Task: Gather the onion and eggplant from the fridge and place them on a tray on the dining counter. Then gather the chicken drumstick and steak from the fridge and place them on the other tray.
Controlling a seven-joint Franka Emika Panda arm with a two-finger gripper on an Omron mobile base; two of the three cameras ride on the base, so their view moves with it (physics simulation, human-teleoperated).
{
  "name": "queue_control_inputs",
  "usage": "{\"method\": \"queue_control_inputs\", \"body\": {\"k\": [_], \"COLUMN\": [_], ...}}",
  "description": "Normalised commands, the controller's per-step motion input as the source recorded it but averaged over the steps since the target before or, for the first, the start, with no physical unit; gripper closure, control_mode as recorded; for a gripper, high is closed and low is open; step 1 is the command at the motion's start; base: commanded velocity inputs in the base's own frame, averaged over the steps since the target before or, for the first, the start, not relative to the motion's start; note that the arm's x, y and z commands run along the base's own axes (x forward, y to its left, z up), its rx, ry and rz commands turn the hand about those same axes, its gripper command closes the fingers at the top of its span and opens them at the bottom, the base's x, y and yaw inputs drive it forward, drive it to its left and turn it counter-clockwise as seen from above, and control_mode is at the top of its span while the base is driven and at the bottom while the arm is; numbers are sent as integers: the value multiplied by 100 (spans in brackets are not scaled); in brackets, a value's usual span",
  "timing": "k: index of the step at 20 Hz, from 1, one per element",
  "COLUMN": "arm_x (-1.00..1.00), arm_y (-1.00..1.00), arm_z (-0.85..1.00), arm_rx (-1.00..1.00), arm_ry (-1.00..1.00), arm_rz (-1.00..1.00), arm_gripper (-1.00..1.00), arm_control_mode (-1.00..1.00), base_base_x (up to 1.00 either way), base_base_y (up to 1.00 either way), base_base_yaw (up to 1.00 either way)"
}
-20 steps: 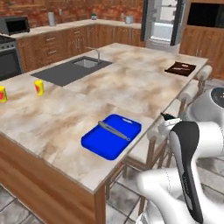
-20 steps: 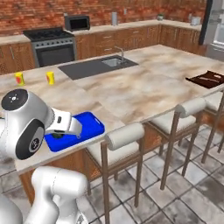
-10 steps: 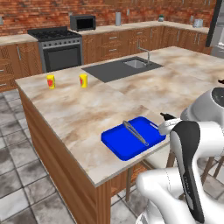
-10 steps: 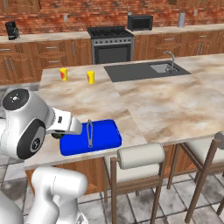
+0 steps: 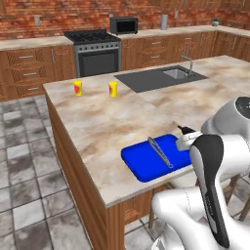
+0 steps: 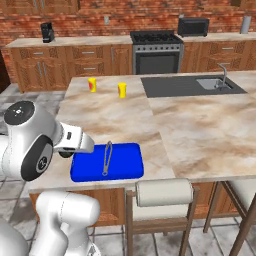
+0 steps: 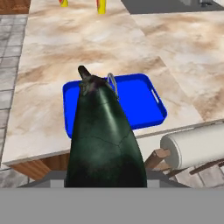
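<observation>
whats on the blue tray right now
A thin grey metal utensil, maybe tongs, lies on the blue tray. In the hand view the eggplant held in front covers the tray's middle, so that part is hidden there.

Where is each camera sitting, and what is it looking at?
Left base view: behind the arm's left, looking over the dining counter at the blue tray; white arm lower right.
Right base view: behind its right, same counter and tray; arm lower left.
Hand view: on the hand, looking along the held eggplant.
All share the blue tray.

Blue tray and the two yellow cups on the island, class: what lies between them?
Bare marbled counter between blue tray and yellow cups, seen in right base view.
</observation>
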Motion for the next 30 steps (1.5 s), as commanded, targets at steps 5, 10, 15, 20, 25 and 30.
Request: {"method": "queue_control_inputs", "body": {"k": [5, 10, 15, 20, 25, 30], "arm_x": [70, 63, 65, 62, 60, 50], "arm_y": [18, 39, 42, 8, 0, 0], "arm_z": [-29, -75, -74, -54, -42, -30], "arm_rx": [-3, -11, -9, -1, 0, 1], "arm_ry": [12, 10, 9, 2, 0, 0], "arm_rz": [0, 0, 0, 1, 2, 4], "arm_gripper": [100, 100, 100, 100, 100, 100], "arm_control_mode": [-100, -100, -100, -100, -100, -100], "base_base_x": [0, 0, 0, 0, 0, 0], "base_base_y": [0, 0, 0, 0, 0, 0], "base_base_yaw": [0, 0, 0, 0, 0, 0]}}
